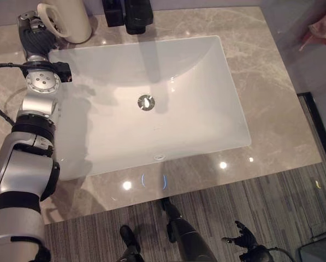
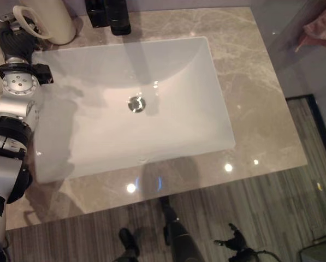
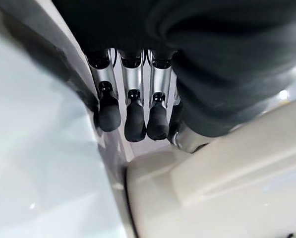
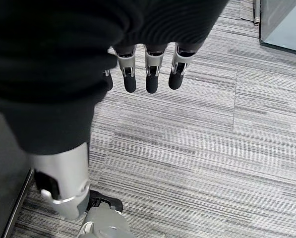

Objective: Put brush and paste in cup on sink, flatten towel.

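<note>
Fingers of the left robot hand (image 1: pixel 36 27) are curled closed beside the cream cup (image 1: pixel 70 19) at the far-left corner of the tabletop (image 1: pixel 272 109), by the sink (image 1: pixel 152 142). Right robot hand (image 1: pixel 242 240) hangs open over the floor. Brush and paste aren't visible; steadying the cup gently seems wise.

The left hand (image 1: pixel 33 28) sits against the cream cup (image 1: pixel 70 19) at the counter's (image 1: pixel 272 98) far left corner — beside the white sink (image 1: pixel 152 103) (drain (image 1: pixel 146 102) mid-basin).
</note>
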### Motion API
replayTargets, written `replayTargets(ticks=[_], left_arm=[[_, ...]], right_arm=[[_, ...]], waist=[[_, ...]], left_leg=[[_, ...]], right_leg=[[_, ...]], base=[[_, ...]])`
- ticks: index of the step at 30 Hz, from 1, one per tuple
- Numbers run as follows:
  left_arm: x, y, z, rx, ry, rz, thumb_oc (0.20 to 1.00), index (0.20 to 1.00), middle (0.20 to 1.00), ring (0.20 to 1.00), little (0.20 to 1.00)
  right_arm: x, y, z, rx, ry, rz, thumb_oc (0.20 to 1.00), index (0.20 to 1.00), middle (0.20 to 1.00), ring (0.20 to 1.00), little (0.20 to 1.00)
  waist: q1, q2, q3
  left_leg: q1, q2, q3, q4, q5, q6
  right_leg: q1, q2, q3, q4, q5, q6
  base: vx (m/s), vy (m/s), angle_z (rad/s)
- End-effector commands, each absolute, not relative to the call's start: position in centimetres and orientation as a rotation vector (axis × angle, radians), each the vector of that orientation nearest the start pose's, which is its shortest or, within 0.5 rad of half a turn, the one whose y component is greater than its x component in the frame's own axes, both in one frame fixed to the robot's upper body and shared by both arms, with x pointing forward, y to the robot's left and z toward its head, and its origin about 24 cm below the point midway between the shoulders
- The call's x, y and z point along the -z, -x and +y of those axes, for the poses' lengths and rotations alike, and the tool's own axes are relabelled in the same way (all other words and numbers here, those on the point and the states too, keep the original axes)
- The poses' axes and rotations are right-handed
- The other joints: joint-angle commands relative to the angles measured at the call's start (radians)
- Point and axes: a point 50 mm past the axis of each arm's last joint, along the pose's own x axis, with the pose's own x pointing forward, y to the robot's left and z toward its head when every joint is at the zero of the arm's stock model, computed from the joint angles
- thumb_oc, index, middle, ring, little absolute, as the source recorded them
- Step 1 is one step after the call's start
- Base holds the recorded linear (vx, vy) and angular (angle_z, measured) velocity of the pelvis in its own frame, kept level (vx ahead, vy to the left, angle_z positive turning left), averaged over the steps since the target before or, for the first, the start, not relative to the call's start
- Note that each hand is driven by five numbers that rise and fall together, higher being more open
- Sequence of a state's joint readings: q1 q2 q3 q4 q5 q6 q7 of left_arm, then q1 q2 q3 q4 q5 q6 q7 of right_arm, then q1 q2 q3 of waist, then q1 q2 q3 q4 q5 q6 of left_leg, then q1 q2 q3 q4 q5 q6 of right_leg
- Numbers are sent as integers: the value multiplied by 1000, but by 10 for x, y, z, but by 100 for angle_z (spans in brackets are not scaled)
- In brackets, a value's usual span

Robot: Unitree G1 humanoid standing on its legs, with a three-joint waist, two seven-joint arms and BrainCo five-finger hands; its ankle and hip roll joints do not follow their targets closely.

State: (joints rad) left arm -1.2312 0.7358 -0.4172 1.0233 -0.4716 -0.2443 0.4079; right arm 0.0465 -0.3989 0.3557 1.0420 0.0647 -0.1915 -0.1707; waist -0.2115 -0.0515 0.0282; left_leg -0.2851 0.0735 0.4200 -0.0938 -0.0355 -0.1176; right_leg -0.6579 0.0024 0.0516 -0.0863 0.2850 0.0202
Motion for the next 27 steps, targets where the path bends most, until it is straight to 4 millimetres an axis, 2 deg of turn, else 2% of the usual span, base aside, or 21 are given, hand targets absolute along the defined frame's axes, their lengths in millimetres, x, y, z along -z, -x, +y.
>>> replayTargets(ticks=[1, 5, 11, 18, 20, 21, 24, 25, 27], left_arm=[[-312, -389, 265, -479, -311, -580, 200, 200, 200, 200, 200], [-309, -389, 268, -505, -324, -565, 200, 200, 200, 200, 200], [-302, -386, 283, -639, -353, -535, 200, 200, 200, 200, 200], [-303, -379, 286, -719, -355, -583, 200, 200, 200, 200, 200], [-302, -372, 282, -704, -351, -646, 200, 200, 200, 200, 200], [-295, -365, 278, -673, -357, -695, 200, 200, 200, 200, 200], [-291, -355, 277, -657, -375, -744, 200, 200, 200, 200, 200], [-269, -333, 260, -541, -259, -831, 200, 200, 200, 200, 200], [-241, -298, 250, -460, -215, -887, 200, 200, 200, 200, 200]], right_arm=[[129, -114, -281, 85, 576, 927, 1000, 1000, 1000, 1000, 1000], [128, -117, -279, 82, 573, 915, 1000, 1000, 1000, 1000, 1000], [128, -120, -277, 78, 578, 905, 1000, 1000, 1000, 1000, 1000], [131, -112, -279, 82, 593, 942, 1000, 1000, 1000, 1000, 1000], [135, -105, -280, 99, 597, 985, 1000, 1000, 1000, 1000, 1000], [136, -103, -280, 115, 591, 1005, 1000, 1000, 1000, 1000, 1000], [137, -103, -280, 121, 587, 1017, 1000, 1000, 1000, 1000, 1000], [144, -94, -276, 115, 570, 1086, 1000, 1000, 1000, 1000, 1000], [150, -87, -268, 56, 603, 1148, 1000, 1000, 1000, 1000, 1000]], waist=[[-26, 24, 60], [-21, 23, 60], [-11, 17, 53], [0, -3, 36], [19, -5, 31], [35, -2, 27], [40, -2, 25], [70, 0, 21], [92, -2, 12]], left_leg=[[0, 15, -135, 6, 49, -14], [1, 14, -135, 6, 49, -13], [15, 14, -135, 6, 47, -12], [56, 13, -143, 6, 33, -10], [90, 4, -154, 6, 26, -7], [116, 0, -166, 6, 21, -4], [129, -7, -172, 6, 21, -2], [163, -8, -187, 6, 7, 5], [197, -15, -202, 6, 3, 10]], right_leg=[[100, 15, -59, -1, -54, 100], [101, 12, -62, -1, -53, 101], [116, 6, -69, -1, -55, 104], [164, -6, -91, -1, -65, 108], [206, -17, -107, -1, -72, 110], [236, -26, -119, -1, -79, 109], [252, -32, -124, -1, -81, 110], [292, -37, -137, -1, -95, 108], [332, -47, -147, -1, -105, 104]], base=[[0, 0, 0], [0, 0, 0], [0, 0, 0], [-1, 0, 1], [4, 25, 15], [13, 22, 17], [6, 40, 19], [14, 66, 28], [20, 89, 25]])
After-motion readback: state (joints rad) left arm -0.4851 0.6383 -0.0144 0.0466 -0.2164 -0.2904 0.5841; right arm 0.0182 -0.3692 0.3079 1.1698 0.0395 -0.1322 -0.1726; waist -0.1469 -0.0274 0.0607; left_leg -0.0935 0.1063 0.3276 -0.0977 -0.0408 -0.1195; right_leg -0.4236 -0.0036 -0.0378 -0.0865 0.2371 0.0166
